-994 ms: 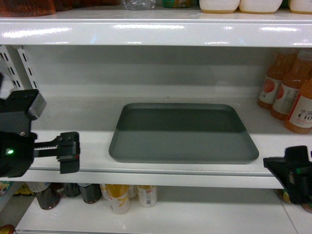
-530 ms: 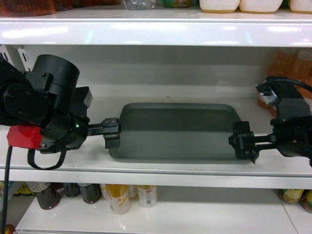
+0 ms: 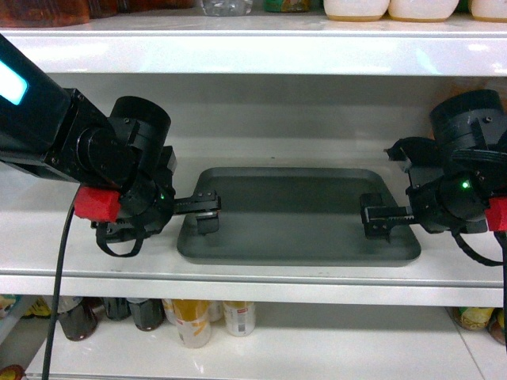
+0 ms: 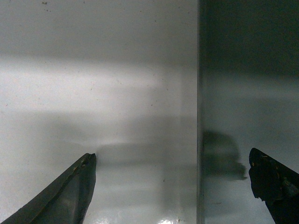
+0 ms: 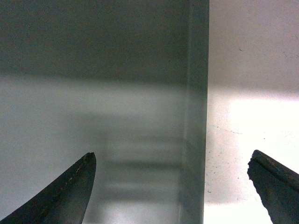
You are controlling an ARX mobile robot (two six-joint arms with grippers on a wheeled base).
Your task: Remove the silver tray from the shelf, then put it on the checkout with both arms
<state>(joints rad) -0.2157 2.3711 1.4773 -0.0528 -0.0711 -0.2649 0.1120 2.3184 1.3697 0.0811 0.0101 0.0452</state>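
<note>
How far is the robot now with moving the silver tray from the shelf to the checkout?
Early stage. Done: the left gripper and right gripper are at the short ends of the silver tray, open, each straddling a rim. In hand: the grasp, not closed. Left: lifting it off the shelf and carrying it to the checkout, not in view.

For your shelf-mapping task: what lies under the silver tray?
The silver tray lies flat on the white shelf. The board shows all around it; the part beneath it is covered.

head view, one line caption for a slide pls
Both open grippers, left and right, straddle opposite rims of the silver tray on the shelf.
</note>
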